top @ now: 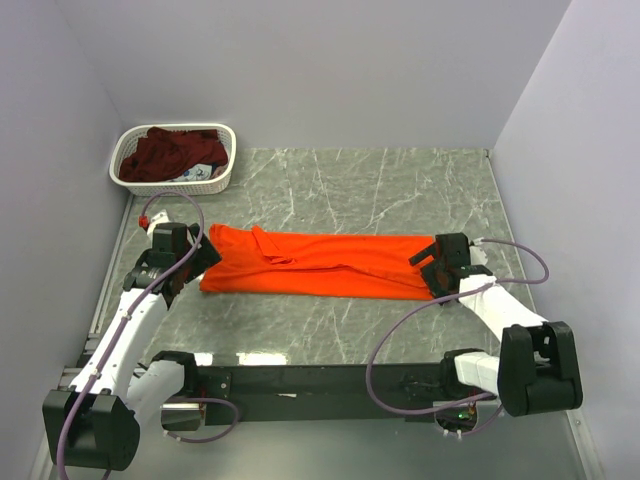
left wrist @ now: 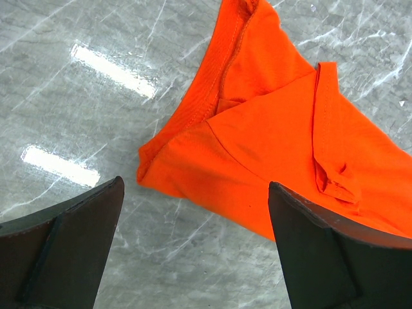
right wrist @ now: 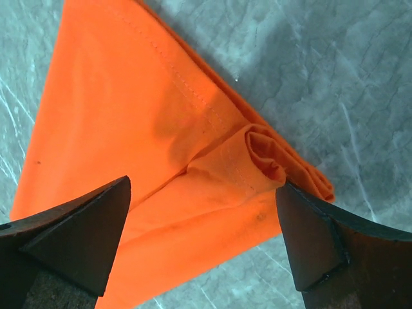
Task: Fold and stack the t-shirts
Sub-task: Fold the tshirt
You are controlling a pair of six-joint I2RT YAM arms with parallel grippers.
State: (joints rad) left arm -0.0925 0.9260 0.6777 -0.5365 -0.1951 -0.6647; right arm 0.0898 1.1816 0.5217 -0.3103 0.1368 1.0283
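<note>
1. Shows, from overhead, the orange t-shirt [top: 320, 265] folded into a long band across the middle of the marble surface [top: 400, 190], with the left gripper [top: 200, 262] at its neck end and the right gripper [top: 435, 265] at its hem end.
2. Catches, in that overhead view alone, the maroon t-shirt [top: 170, 155] heaped in the white basket [top: 225, 172] at the far left corner, well apart from the orange one.
3. Brings close, through the left wrist camera, fingers [left wrist: 71, 244] spread wide either side of the shirt's near corner, holding nothing; picks out a ribbed neck edge and a stitched sleeve hem too small to read from above.
4. Brings close, through the right wrist camera, fingers [right wrist: 322, 248] likewise spread wide, flanking a bunched, rolled hem corner and pinching nothing.
</note>
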